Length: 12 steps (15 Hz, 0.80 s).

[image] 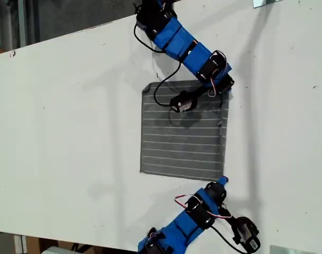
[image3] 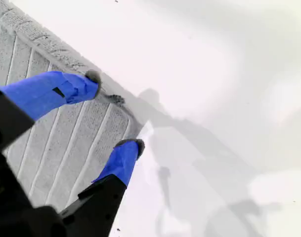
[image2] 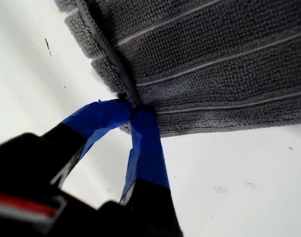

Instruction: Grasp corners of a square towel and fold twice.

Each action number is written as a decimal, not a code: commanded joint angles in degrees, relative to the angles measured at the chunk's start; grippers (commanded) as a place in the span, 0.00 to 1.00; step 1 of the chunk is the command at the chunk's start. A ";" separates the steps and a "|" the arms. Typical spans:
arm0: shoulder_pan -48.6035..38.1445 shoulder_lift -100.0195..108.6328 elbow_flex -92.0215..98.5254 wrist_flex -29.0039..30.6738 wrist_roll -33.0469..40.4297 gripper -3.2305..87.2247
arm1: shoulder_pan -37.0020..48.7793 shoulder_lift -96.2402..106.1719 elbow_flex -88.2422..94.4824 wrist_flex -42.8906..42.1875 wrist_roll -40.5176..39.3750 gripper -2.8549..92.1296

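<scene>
While one striped grey towel (image: 183, 129) lies flat mid-worktop (image: 71, 132), your first gripper (image2: 132, 109) pinches one corner (image2: 121, 81); your second gripper (image3: 115, 111), spread, straddles another corner (image3: 121, 116).

Exterior view evenly bright, sharp; soft arm shadows on table (image: 71, 132). My second wrist view overexposed, towel (image3: 66, 143) washed pale, blurred shadows beyond jaws. My first wrist view crisp on weave, gripper body dark, blurred.
</scene>
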 commanded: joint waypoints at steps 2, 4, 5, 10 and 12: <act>-1.41 -1.41 -8.70 0.00 4.39 0.29 | -0.18 0.44 0.44 -1.14 0.09 0.03; -1.49 -2.99 -8.70 -1.05 5.89 0.29 | -0.09 0.35 0.44 -1.49 0.00 0.03; -1.67 -3.69 -8.70 -2.20 7.03 0.29 | -0.09 0.35 0.53 -1.49 0.00 0.03; -2.99 -7.47 -7.91 -3.87 10.90 0.29 | -0.35 0.62 0.44 -2.37 -0.18 0.03; -4.04 -8.53 -6.94 -3.78 12.57 0.30 | -0.53 0.62 0.26 -2.90 -0.26 0.03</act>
